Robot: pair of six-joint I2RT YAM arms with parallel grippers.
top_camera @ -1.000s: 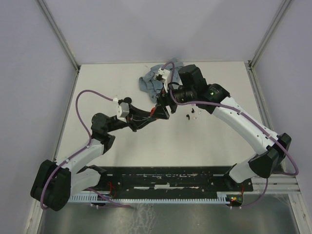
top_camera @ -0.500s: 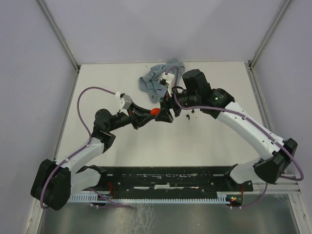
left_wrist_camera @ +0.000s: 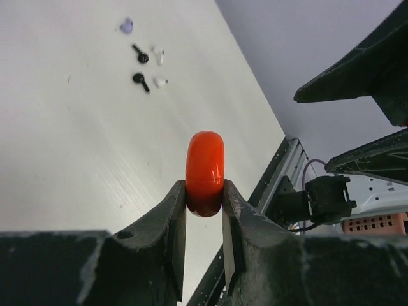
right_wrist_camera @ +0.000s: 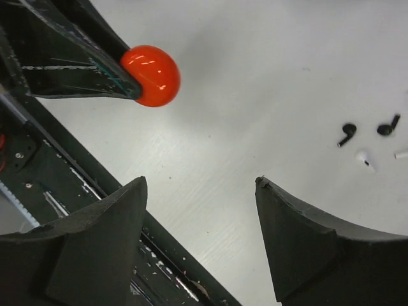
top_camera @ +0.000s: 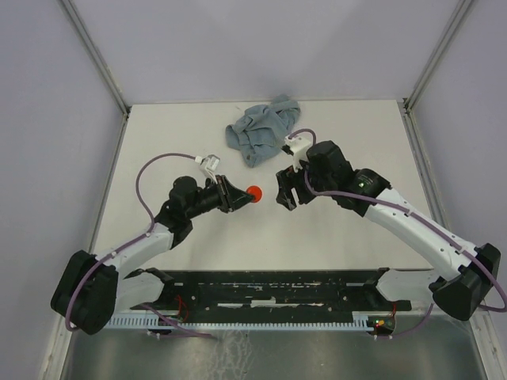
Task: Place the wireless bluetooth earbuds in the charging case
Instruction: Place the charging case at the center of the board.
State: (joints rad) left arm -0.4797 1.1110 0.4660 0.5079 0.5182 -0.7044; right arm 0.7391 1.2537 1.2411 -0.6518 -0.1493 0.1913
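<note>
Right arm (top_camera: pixel 396 210) withdrew; one red case (left_wrist_camera: pixel 204 162), two black earbuds (left_wrist_camera: pixel 138 78), two white earbuds (left_wrist_camera: pixel 160 82).

L wrist view: lower part of red charging case (left_wrist_camera: pixel 204 162) hidden betw. left gripper (left_wrist_camera: pixel 204 185) fingers. Lilac piece (left_wrist_camera: pixel 126 25) too small & blurry to tell shape. R wrist view: one white earbud (right_wrist_camera: pixel 401 153) cut off by right edge. Right gripper (right_wrist_camera: pixel 199 182) fingers cut off by bottom edge. Left gripper mostly out of frame, top left.
</note>
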